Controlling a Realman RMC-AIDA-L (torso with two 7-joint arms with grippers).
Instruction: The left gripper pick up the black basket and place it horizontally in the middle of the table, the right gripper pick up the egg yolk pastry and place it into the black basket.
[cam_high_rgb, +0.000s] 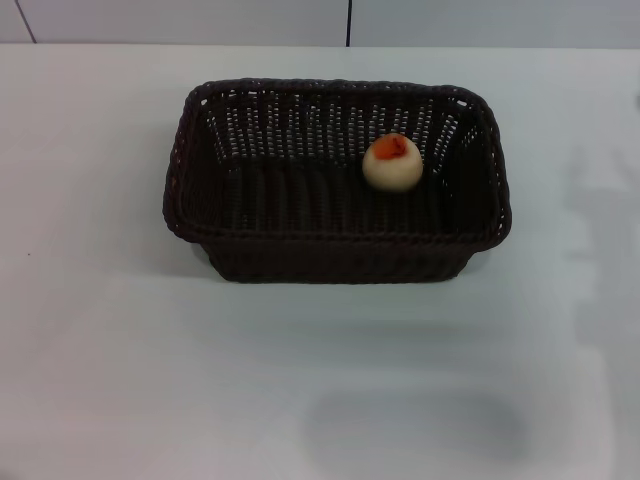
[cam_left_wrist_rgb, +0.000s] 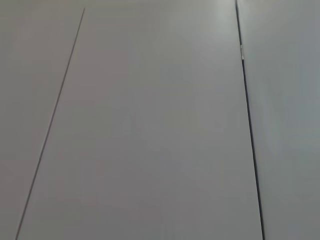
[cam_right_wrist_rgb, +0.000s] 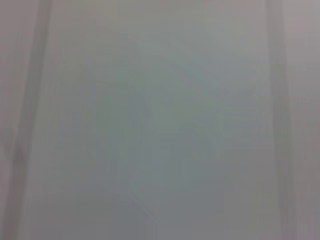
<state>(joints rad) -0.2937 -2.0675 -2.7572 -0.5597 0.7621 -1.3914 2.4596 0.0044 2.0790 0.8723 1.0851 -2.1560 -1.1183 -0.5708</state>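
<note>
Near table: the white table (cam_high_rgb: 120, 400) fills the lower half of the head view, bare apart from a soft grey shadow at lower centre-right.
Black basket: the black basket (cam_high_rgb: 340, 255) sits at mid-frame, slightly above centre, long side running left to right, upright and flat on the table.
Egg yolk pastry: the egg yolk pastry (cam_high_rgb: 392, 163) rests inside the basket, on its floor toward the upper right, close to the far wall, orange spot up.
Far edge: beyond the basket the table ends along the top of the frame against a pale wall with a dark vertical seam.
Left gripper: not in any view; its wrist camera shows only a plain grey panelled surface with thin dark lines, so whether its fingers are apart or together cannot be told.
Right gripper: also out of sight; its wrist camera shows only a blurred pale surface, so the state of its fingers is unknown.
Progress: both parts look done, judging from the layout, with the basket lying horizontally mid-table and the pastry in it.
Left to do: nothing evident beyond keeping the arms clear.
</note>
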